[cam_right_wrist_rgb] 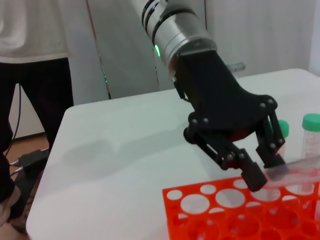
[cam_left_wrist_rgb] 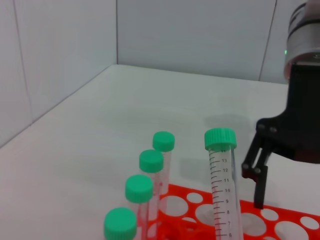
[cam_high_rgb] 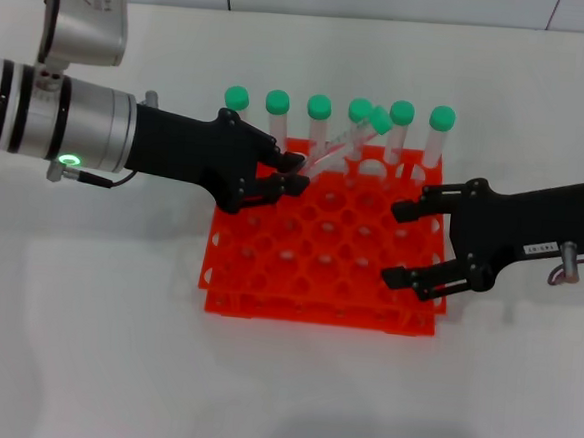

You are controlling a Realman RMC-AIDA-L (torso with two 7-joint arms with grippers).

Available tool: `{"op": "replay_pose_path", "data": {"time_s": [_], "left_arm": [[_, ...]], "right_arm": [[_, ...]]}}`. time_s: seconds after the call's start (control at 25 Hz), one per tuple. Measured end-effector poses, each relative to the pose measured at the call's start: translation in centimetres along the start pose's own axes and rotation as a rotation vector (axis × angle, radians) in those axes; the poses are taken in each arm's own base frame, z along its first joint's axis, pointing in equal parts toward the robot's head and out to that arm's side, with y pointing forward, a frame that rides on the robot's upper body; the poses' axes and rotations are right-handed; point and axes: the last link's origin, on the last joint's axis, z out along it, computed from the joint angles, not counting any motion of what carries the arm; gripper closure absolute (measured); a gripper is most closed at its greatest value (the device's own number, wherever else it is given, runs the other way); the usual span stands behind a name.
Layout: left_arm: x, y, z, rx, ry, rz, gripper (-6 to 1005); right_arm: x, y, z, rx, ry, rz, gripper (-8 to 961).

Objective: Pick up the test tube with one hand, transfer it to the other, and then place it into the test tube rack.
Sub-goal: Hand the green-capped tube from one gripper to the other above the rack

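Observation:
My left gripper (cam_high_rgb: 297, 173), black with no label, is shut on the lower end of the test tube (cam_high_rgb: 343, 140). It holds the tube tilted over the back of the orange-red rack (cam_high_rgb: 266, 297), green cap pointing away toward the right. The right wrist view shows this grip (cam_right_wrist_rgb: 265, 172) with the tube (cam_right_wrist_rgb: 300, 165) over the rack (cam_right_wrist_rgb: 210, 210). The left wrist view shows the tube (cam_left_wrist_rgb: 222, 170). My right gripper (cam_high_rgb: 394, 243), black with a white label, is open above the rack's right side, apart from the tube. It also shows in the left wrist view (cam_left_wrist_rgb: 254, 187).
Several green-capped tubes (cam_high_rgb: 318, 116) stand in the rack's back row, right behind the held tube. The rack sits on a white table (cam_high_rgb: 83, 345). A person (cam_right_wrist_rgb: 30, 75) stands beyond the table's edge, with cables (cam_right_wrist_rgb: 25, 160) on the floor.

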Motion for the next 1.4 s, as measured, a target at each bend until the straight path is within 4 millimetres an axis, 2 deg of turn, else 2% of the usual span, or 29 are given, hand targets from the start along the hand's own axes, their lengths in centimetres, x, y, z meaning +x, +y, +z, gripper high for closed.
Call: {"op": "replay_pose_path", "data": {"time_s": [0.28, 0.56, 0.76, 1.4], "left_arm": [[-0.3, 0.3, 0.1, 0.008, 0.030, 0.036, 801], [-0.4, 0.4, 0.2, 0.009, 0.034, 0.039, 801], [-0.5, 0.4, 0.1, 0.014, 0.034, 0.039, 801], [-0.4, 0.4, 0.3, 0.018, 0.031, 0.056, 802]], "right_arm": [[-0.3, -0.6, 0.1, 0.051, -0.046, 0.030, 164], [-0.4, -1.3, -0.6, 0.122, -0.130, 0.086, 165], [0.2, -1.9, -0.9, 0.173, -0.200, 0.151, 166], [1.5, -1.4, -0.2, 0.197, -0.403, 0.277, 168]]}}
